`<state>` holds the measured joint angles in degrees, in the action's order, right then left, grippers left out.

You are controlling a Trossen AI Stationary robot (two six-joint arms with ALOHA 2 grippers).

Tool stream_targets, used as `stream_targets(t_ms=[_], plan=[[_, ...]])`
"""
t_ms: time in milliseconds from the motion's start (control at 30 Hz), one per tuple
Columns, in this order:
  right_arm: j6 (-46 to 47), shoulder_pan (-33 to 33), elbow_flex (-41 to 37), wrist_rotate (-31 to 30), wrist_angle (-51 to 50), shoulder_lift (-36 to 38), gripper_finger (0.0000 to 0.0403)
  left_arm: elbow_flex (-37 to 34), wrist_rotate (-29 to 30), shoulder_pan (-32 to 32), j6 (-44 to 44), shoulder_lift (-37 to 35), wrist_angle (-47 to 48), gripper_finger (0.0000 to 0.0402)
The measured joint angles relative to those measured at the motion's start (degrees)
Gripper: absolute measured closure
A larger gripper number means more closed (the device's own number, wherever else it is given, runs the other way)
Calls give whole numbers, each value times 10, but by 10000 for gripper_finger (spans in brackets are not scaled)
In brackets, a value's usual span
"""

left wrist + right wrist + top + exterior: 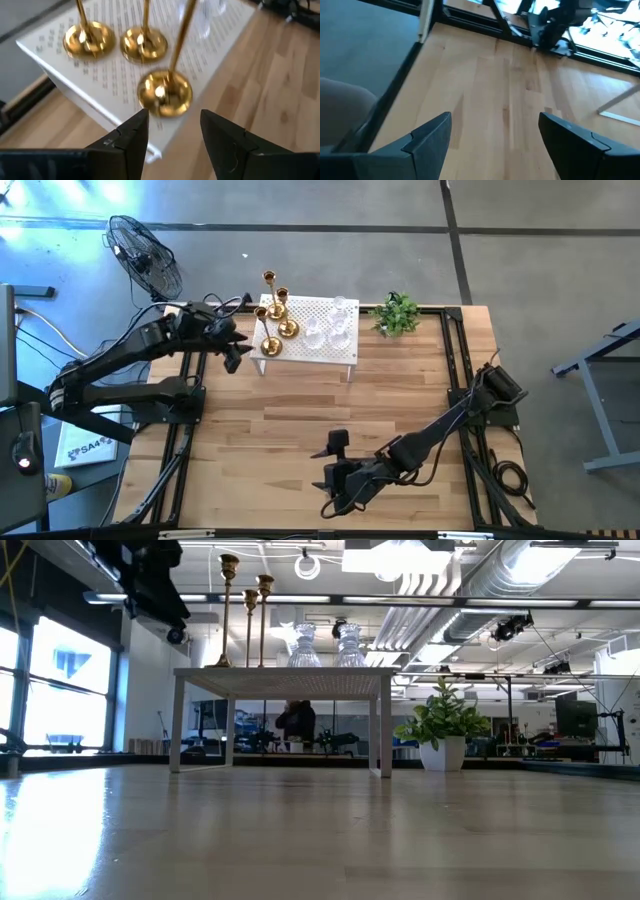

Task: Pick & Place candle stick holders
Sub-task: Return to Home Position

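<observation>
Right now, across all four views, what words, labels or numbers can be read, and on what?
"SA4", roughly, on the white sheet left of the table, high view; its smaller print is too blurred to read.
No lettering on the white shelf, only perforations.
None on the gold candle holders.

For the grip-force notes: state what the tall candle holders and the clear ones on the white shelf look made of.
Tall candle holders: likely polished brass or gold-plated metal; mirror-bright glints on the bases. Clear ones: probably glass; transparent, with the background showing through.
</observation>
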<state>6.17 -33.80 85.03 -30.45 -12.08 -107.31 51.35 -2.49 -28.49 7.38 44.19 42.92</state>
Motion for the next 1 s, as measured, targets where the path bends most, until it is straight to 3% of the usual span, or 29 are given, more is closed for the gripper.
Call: stream_targets(t_ms=[167,267,400,500,600,800,900,1000], plan=[[-6,0,0,63,14,0,111,0,-3,0,-3,-38,73,227],[-21,0,0,60,22,0,111,0,-14,0,-5,-63,107,227],[-35,0,0,-27,23,0,111,-1,-41,0,7,-108,104,227],[-35,-6,0,-114,1,0,111,-20,-94,0,32,-159,16,227],[-36,-14,0,-143,3,0,111,-58,-150,0,34,-215,-63,227],[-22,-13,0,-56,8,0,111,-124,-133,0,14,-359,-100,227],[-22,-10,0,-37,11,0,111,-158,-164,0,21,-433,-121,227],[-21,-10,0,-3,25,0,111,-169,-203,0,49,-438,-143,227]])
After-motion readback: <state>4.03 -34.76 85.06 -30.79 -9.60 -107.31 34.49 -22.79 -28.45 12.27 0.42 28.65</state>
